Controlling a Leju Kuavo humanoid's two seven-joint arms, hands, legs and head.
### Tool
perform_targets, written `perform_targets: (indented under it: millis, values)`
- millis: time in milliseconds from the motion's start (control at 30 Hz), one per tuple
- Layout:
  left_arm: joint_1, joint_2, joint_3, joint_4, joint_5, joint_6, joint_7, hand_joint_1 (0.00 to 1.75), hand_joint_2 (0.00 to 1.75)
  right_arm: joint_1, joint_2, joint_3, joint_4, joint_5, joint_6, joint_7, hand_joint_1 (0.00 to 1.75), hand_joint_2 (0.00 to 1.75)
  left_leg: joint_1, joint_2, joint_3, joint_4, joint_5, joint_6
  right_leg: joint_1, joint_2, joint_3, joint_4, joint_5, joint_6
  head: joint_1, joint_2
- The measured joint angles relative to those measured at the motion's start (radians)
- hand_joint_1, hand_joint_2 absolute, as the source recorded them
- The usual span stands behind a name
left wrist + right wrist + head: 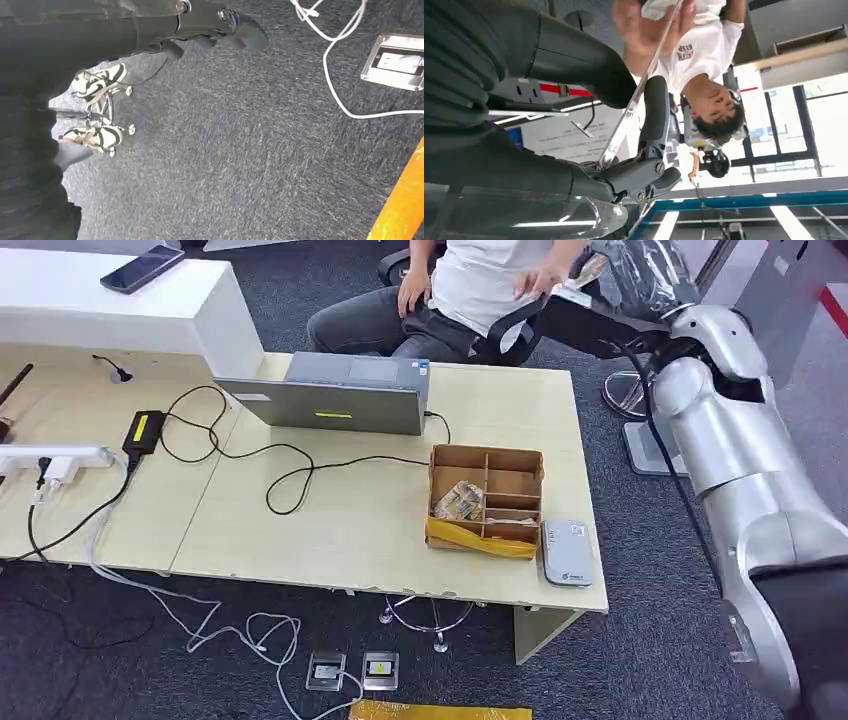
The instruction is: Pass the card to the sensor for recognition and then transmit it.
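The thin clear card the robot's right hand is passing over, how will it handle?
The thin clear card looks straight edge-on, so probably stiff. It seems thin and glossy, likely light and slippery. The right hand holds one end, a person's hand is near the other, so it may slip on release.

The desk (350, 520) is pale matt wood laminate. On it sits a brown cardboard box (487, 498) and a smooth grey plastic sensor (567, 553). The carpet (240, 150) is rough dark pile. The card (639, 92) looks clear and glossy.
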Motion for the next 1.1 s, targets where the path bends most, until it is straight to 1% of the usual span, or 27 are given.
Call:
perform_targets:
  millis: [100, 200, 300, 433, 700, 1100]
  values:
    - [-0.005, 0.000, 0.001, 0.000, -0.006, -0.005, -0.002, 0.00, 1.75, -0.035, 0.060, 0.028, 0.056, 0.028, 0.000, 0.008, 1.75, 1.75, 0.001, -0.001, 0.000, 0.000, 0.000, -0.001, 0.001, -0.001, 0.000, 0.000, 0.000, 0.000, 0.000, 0.000]
    - [-0.005, 0.000, 0.002, 0.000, -0.006, -0.005, -0.004, 0.00, 1.75, -0.046, 0.109, 0.050, 0.091, 0.048, 0.004, 0.018, 1.75, 1.75, 0.002, -0.001, 0.000, 0.000, 0.000, -0.001, 0.002, -0.001, 0.000, 0.000, 0.000, 0.000, 0.000, 0.000]
    - [-0.005, 0.000, 0.007, 0.000, -0.005, -0.003, -0.004, 0.00, 1.75, -0.051, 0.160, 0.069, 0.130, 0.057, 0.005, 0.042, 1.75, 1.75, 0.002, -0.001, 0.000, 0.000, 0.000, -0.001, 0.002, -0.001, 0.000, 0.000, 0.000, 0.000, 0.000, 0.000]
    - [-0.002, 0.003, 0.008, 0.000, -0.005, -0.003, -0.004, 0.00, 1.75, -0.051, 0.198, 0.079, 0.166, 0.058, 0.005, 0.055, 1.75, 1.75, 0.002, -0.001, 0.000, 0.000, 0.001, -0.001, 0.002, -0.001, 0.000, 0.000, 0.000, 0.000, 0.000, 0.000]
    - [0.001, 0.003, 0.017, 0.000, -0.005, -0.003, -0.004, 0.00, 1.75, -0.057, 0.228, 0.101, 0.210, 0.059, 0.005, 0.056, 1.75, 1.75, 0.002, -0.001, 0.000, 0.000, 0.001, -0.001, 0.002, -0.001, 0.000, 0.000, 0.000, 0.000, 0.000, 0.000]
    - [0.004, 0.003, 0.024, 0.000, -0.005, -0.003, -0.004, 0.00, 1.75, -0.060, 0.238, 0.116, 0.244, 0.059, 0.005, 0.056, 1.75, 1.75, 0.002, -0.001, 0.000, 0.000, 0.001, -0.001, 0.002, -0.001, 0.000, 0.000, 0.000, 0.000, 0.000, 0.000]
